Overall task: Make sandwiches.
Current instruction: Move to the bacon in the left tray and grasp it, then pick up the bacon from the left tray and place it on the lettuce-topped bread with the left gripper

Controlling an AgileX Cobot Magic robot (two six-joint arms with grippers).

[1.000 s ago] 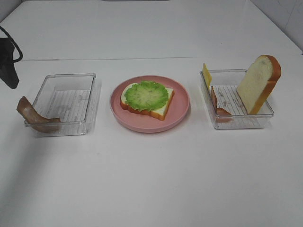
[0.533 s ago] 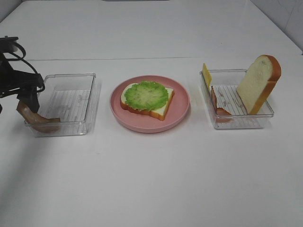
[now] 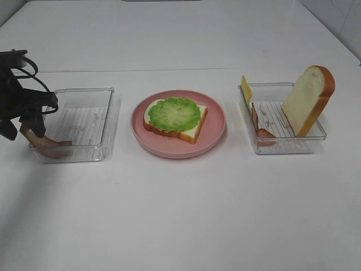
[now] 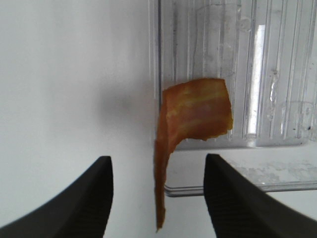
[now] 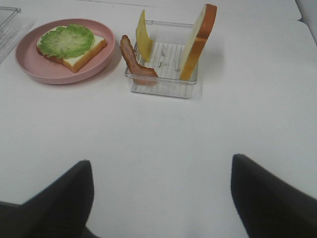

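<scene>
On the pink plate (image 3: 214,132) lies the sandwich base: one bread slice (image 3: 189,132) topped with green lettuce (image 3: 175,114). A brown bacon strip (image 3: 51,148) hangs over the front left corner of the left clear tray (image 3: 84,121). My left gripper (image 3: 22,131) is low over the strip's raised end. In the left wrist view the strip (image 4: 195,114) runs down between the open fingers (image 4: 84,198) without touching them. My right gripper (image 5: 161,198) is open and empty above bare table, well short of the right tray (image 5: 163,87).
The right tray (image 3: 287,147) holds an upright bread slice (image 3: 307,99), a yellow cheese slice (image 3: 246,88) and a reddish-brown strip (image 3: 260,127) leaning on its left wall. The left tray's inside holds nothing else.
My left arm has come in from the left edge and dropped down onto the bacon strip's raised end. Its jaws have narrowed around the strip. Nothing else has moved.
</scene>
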